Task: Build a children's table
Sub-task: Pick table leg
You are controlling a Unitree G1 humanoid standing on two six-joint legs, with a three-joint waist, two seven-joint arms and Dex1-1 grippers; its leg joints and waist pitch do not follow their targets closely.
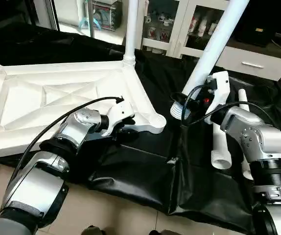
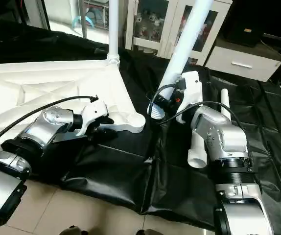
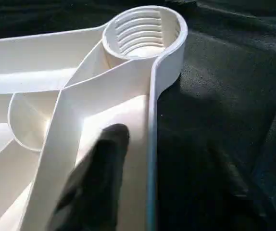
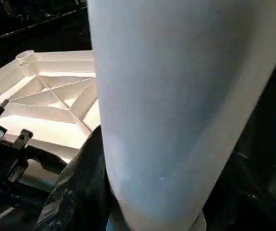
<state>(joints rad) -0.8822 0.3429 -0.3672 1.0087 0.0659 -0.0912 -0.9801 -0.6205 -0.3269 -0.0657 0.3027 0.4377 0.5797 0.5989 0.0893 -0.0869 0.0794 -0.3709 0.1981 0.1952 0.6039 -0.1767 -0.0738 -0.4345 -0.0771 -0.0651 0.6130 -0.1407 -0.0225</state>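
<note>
— White plastic tabletop (image 1: 57, 98) lies upside down on the black desk (image 1: 145, 171). The left pincer (image 1: 122, 131) grips its rim beside the empty corner socket (image 3: 145, 31).
— The right pincer (image 1: 199, 110) is clamped on a long leg (image 1: 214, 46), tilted. Stand it straight over that socket, then twist.

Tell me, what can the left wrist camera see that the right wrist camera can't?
Left wrist view, not the right wrist one: a round corner socket, empty, with ridges inside. Right wrist view, not the left wrist one: a big white leg very close up, and the crossing ribs in the middle of the table's underside. Both share the upside-down white tabletop and the black cloth it lies on.
</note>
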